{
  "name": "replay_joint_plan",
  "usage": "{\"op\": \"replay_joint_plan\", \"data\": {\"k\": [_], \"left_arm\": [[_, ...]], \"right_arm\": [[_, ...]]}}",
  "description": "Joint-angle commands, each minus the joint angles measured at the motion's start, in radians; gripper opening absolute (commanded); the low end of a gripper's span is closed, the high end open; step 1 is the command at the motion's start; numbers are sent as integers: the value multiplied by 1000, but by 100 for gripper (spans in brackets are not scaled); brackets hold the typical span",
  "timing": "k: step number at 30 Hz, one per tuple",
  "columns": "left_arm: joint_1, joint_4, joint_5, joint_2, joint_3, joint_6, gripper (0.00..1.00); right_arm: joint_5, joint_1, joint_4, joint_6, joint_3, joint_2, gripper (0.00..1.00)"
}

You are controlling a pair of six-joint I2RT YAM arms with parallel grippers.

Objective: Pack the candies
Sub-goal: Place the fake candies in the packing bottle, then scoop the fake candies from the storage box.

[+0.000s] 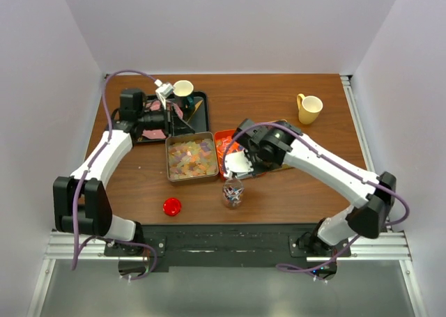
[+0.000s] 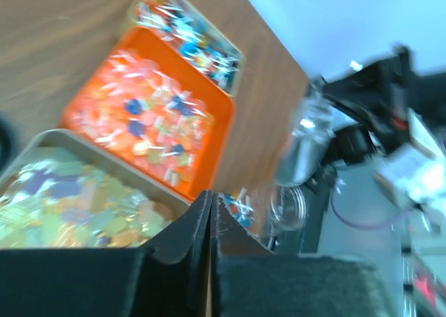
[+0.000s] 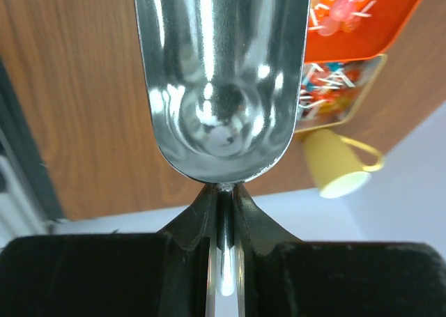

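candies (image 1: 190, 158) in tray (image 1: 167, 161), jar (image 1: 233, 193) before it, mug (image 1: 310, 109) far right

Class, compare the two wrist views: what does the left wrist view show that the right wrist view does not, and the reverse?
Only the left wrist view: the pastel candies and the jar. Only the right wrist view: the mug. Both: the scoop, the orange tray, the wrapped candies beside it, and the table.
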Motion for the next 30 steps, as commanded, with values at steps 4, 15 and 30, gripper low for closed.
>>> {"op": "replay_joint_plan", "data": {"k": [4, 15, 30], "left_arm": [[-105, 143, 172, -44, -56, -89, 0], [-142, 238, 169, 30, -64, -172, 0], [-112, -70, -14, 47, 65, 73, 54]], "right_arm": [[-144, -73, -11, 217, 172, 166, 0], [-252, -73, -31, 306, 536, 311, 0], [-223, -208, 53, 81, 388, 196, 0]]}}
